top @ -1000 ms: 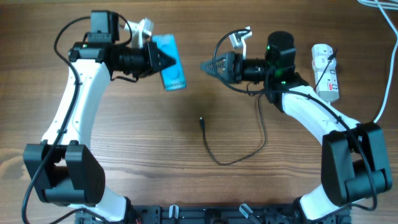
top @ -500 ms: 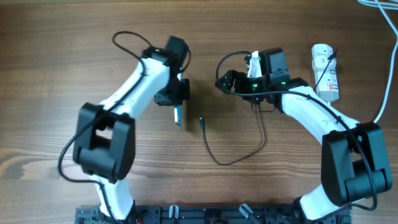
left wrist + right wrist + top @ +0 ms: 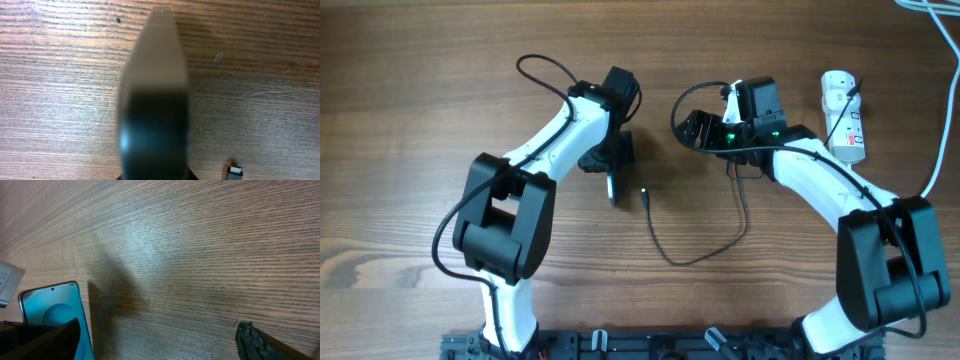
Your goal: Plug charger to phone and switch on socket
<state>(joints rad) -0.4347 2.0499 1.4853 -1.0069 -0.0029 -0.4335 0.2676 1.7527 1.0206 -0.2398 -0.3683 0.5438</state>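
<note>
Left gripper [image 3: 610, 172]: closed on the phone [image 3: 611, 188], as far as the overhead view shows. The left wrist view shows the phone only as a blur.
Phone: held up on its edge over the middle of the worktop [image 3: 420, 60], its teal screen turned towards the right arm.
Right gripper [image 3: 682, 132]: fingers spread and empty, just right of the phone.
Charger [image 3: 695, 255]: lies loose on the wood. Its plug tip [image 3: 645, 196] is just beside the phone but not touching it.
Socket [image 3: 843, 118]: near the far right corner, well apart from both grippers. Its switch position is too small to read.
Done: the phone is picked up and brought to the plug tip.
Left: grasp the plug tip, push it into the phone, then press the switch on the socket.
</note>
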